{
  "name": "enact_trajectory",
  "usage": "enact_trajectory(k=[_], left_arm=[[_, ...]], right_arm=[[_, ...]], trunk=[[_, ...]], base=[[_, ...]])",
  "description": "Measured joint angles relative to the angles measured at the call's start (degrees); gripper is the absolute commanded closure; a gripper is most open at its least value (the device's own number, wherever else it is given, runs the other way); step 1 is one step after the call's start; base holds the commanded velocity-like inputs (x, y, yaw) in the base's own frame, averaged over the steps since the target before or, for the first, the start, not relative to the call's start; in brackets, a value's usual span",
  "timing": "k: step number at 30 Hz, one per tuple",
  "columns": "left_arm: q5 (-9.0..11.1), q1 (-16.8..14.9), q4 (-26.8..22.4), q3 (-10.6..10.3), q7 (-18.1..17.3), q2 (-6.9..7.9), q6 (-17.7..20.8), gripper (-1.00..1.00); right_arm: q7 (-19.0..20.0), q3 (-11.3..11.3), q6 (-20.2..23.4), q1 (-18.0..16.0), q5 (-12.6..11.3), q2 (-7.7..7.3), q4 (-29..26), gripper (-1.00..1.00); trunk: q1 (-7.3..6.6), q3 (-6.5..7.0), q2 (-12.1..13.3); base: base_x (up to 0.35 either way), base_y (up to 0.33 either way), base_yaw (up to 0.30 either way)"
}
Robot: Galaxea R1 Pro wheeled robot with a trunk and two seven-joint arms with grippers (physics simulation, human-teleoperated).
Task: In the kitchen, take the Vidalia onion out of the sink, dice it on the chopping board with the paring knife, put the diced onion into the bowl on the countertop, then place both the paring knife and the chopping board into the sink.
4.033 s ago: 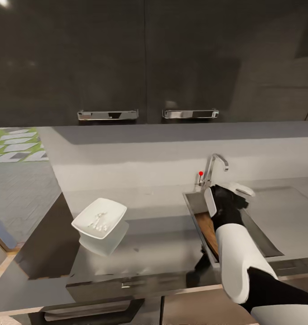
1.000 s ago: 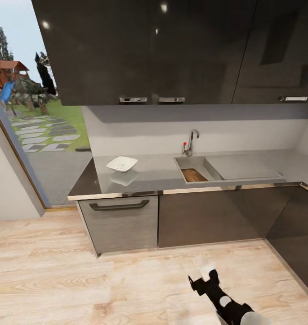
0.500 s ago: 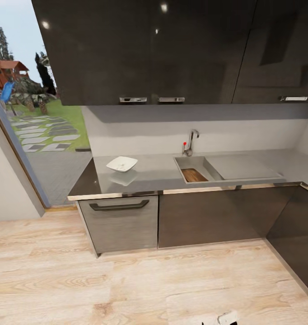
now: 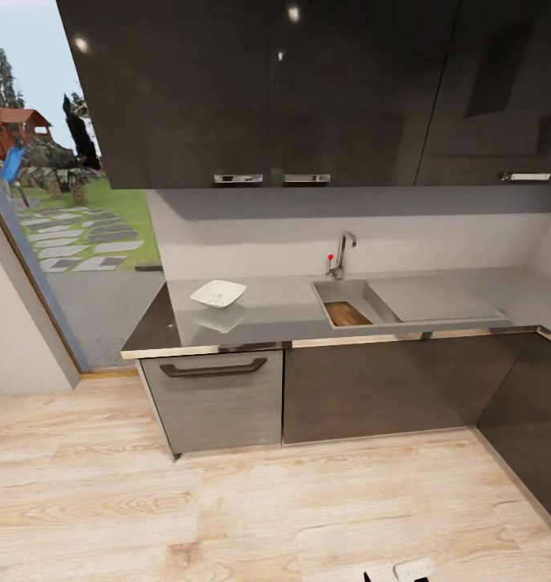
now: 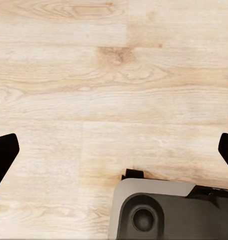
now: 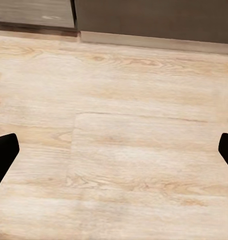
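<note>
the robot stood back from the countertop [image 4: 292, 311] on the wood floor [image 4: 227, 501]. the chopping board [image 4: 347, 314] lay inside the sink [image 4: 389, 301], and the bowl [image 4: 218, 293] sat on the countertop, well apart from it. both grippers [image 5: 114, 150] [image 6: 114, 150] were spread wide and empty over the floor. the knife couldn't be made out. judging by this, the last step looked about finished; next would be checking the knife was in the sink.

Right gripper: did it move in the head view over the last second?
Yes. With the cabinets unmoved in frame, the right gripper has shifted slightly at the bottom edge, where just its tip shows.
</note>
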Motion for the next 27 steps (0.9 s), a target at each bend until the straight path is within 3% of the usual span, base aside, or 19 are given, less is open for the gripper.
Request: enact_trajectory(k=[10,27], left_arm=[[0.0,0.0,0.6,0.1,0.0,0.04,-0.3,-1.0],[0.0,0.0,0.6,0.1,0.0,0.04,-0.3,-1.0]], right_arm=[[-0.1,0.0,0.1,0.0,0.0,-0.02,0.0,-1.0],[-0.1,0.0,0.0,0.0,0.0,-0.01,0.1,-1.0]], trunk=[[0.0,0.07,0.0],[0.0,1.54,0.0]], base=[[0.0,0.0,0.0],[0.0,0.0,0.0]])
